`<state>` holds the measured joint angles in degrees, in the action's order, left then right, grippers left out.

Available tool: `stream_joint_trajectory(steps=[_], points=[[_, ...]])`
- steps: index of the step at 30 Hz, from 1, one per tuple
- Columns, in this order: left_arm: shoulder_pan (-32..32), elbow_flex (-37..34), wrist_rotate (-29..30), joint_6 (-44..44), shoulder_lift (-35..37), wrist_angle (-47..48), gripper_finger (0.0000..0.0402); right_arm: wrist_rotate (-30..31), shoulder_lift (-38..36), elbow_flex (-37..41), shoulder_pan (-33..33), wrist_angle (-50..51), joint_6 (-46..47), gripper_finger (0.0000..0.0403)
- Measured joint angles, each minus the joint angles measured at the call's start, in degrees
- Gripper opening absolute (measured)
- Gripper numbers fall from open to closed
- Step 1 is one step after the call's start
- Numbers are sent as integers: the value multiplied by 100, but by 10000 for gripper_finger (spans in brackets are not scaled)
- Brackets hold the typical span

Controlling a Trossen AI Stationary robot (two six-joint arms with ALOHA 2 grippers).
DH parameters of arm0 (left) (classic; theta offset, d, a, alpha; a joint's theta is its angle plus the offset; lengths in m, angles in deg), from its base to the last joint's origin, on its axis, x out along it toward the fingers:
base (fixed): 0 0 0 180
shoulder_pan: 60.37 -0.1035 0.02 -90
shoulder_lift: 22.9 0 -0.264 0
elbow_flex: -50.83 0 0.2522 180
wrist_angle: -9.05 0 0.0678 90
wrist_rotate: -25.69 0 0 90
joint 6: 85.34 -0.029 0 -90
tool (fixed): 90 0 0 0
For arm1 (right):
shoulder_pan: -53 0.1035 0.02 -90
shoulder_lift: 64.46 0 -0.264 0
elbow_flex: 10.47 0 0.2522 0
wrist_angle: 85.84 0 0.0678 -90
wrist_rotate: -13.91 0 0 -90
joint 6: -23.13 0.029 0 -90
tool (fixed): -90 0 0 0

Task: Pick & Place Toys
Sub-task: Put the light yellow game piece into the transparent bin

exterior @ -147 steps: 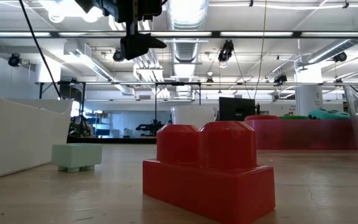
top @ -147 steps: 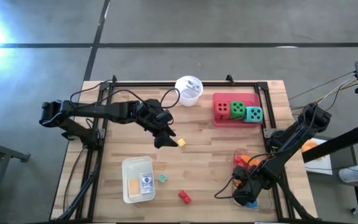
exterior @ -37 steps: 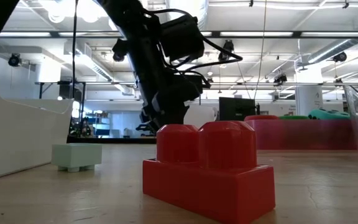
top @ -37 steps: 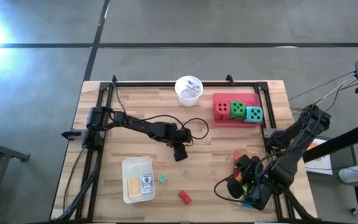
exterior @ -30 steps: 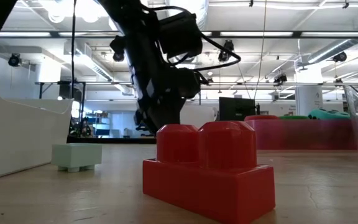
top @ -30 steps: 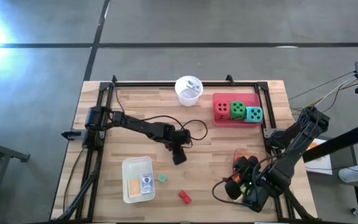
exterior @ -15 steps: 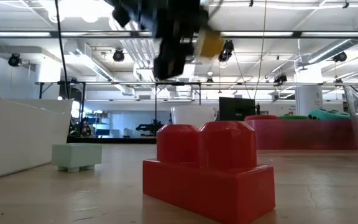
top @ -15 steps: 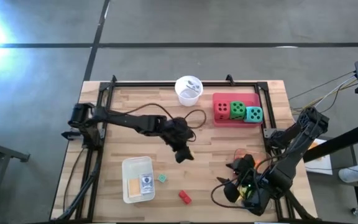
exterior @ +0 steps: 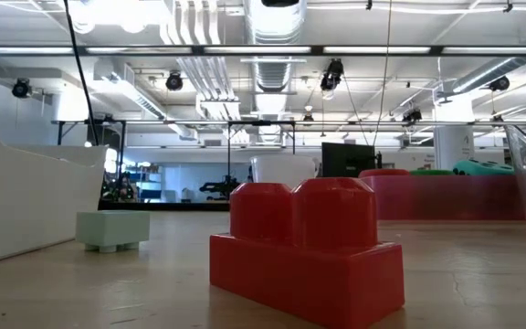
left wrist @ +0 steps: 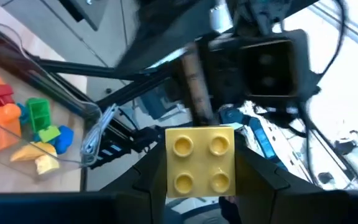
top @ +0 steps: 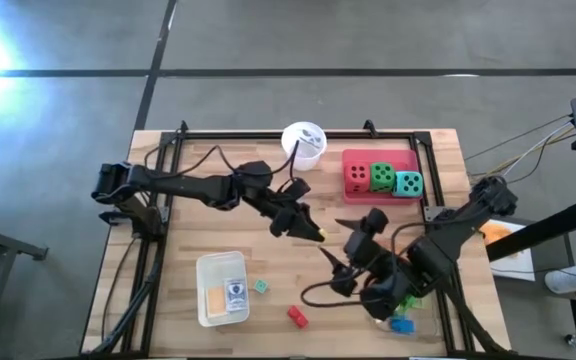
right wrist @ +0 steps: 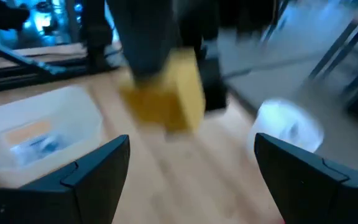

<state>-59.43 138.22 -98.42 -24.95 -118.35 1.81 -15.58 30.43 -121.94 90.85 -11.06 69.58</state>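
My left claw (top: 306, 229) is closed on the yellow brick (left wrist: 199, 160), one finger flat against each side and the four studs facing my wrist camera. That is the change: a second ago this claw was down on the surface (top: 368, 150) at the brick, and now it is in the air with the brick, carried toward my right side. Just past it my right claw (right wrist: 191, 149) has swung in from the edge of the surface to the middle and points straight at the brick, fingers spread wide and holding nothing. The two claws are near each other but not touching. I judge that a hand-over is being set up, or at least that the right arm is crowding the path, so the next move needs care to avoid a knock. Beyond the right arm stands the clear tray (left wrist: 17, 59), already holding sorted bricks (left wrist: 5, 118) in red, orange, green, blue and yellow — the likely home for this one. Further off, a red brick (exterior: 304, 251) and a pale teal brick (exterior: 110, 228) lie loose on the surface beside the white tray (top: 221, 288), so work remains. At the far edge the three dice (top: 381, 178) sit in the pink tray (top: 353, 192).
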Motion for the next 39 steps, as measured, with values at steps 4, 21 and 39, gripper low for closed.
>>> stream_joint_trajectory(steps=[4, 21, 39], points=[[-32, -2, -5, 117, 86, -6, 135, 506, 306, -712, -40, 4, -1050, 336], [-84, -2, 44, 720, 83, -1108, 135, 1318, 937, -2044, -169, 2, -2692, 336], [-90, -2, 61, 895, 83, -1390, 135, 1289, 942, -2042, -226, -13, -2696, 205]])
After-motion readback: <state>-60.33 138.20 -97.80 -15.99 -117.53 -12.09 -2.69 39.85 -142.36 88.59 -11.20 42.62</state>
